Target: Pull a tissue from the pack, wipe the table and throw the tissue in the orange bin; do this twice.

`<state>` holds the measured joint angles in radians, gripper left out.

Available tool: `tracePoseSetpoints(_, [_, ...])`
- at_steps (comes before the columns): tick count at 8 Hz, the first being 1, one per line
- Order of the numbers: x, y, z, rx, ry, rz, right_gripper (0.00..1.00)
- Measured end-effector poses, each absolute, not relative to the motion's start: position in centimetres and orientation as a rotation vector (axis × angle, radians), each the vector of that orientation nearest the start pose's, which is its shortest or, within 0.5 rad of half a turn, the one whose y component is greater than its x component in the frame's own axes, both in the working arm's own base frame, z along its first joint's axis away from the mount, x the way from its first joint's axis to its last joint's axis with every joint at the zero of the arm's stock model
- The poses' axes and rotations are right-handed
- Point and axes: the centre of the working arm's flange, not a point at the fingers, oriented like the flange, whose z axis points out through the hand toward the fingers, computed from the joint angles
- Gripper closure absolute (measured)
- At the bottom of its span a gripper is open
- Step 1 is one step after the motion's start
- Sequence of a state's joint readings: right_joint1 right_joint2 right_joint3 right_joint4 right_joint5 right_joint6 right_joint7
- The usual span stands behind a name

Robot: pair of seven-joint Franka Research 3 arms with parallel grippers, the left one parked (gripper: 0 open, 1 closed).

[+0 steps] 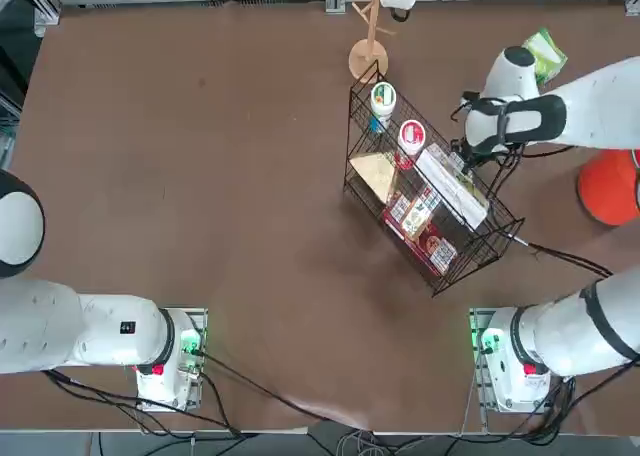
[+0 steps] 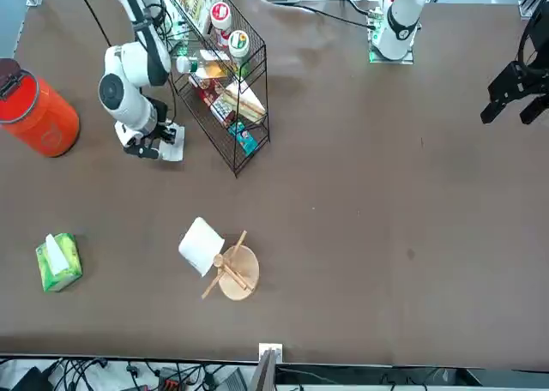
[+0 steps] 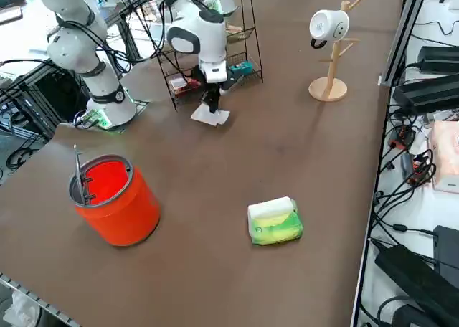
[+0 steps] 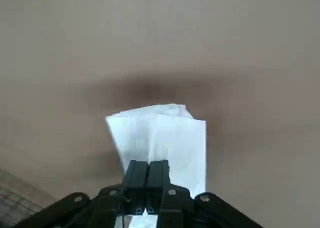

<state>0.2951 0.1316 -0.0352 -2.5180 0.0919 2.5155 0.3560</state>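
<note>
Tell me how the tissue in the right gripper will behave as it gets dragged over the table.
Probably floppy: the tissue hangs in folds below the shut right gripper and its lower edge spreads on the table. It looks thin and light, so it should trail behind and may bunch up. It is unlikely to slip out, since the fingers pinch it tight.

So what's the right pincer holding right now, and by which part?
The right pincer is shut on a white tissue, pinched near its middle, with the rest spread on the table.

Even bright overhead lighting, soft dark shadow on the table (image 4: pixel 150 88) in wrist view, slightly blurred there
</note>
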Motion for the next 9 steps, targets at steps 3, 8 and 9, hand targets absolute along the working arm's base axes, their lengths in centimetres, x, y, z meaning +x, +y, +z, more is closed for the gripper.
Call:
tracePoseSetpoints(3, [43.1, 13.6, 20.4, -3.128, 0.315, 0.209, 0.99])
tracePoseSetpoints(8, [43.4, 14.3, 20.8, -3.123, 0.343, 0.181, 0.99])
tracePoseSetpoints(9, [43.6, 13.8, 20.7, -3.125, 0.316, 0.183, 0.99])
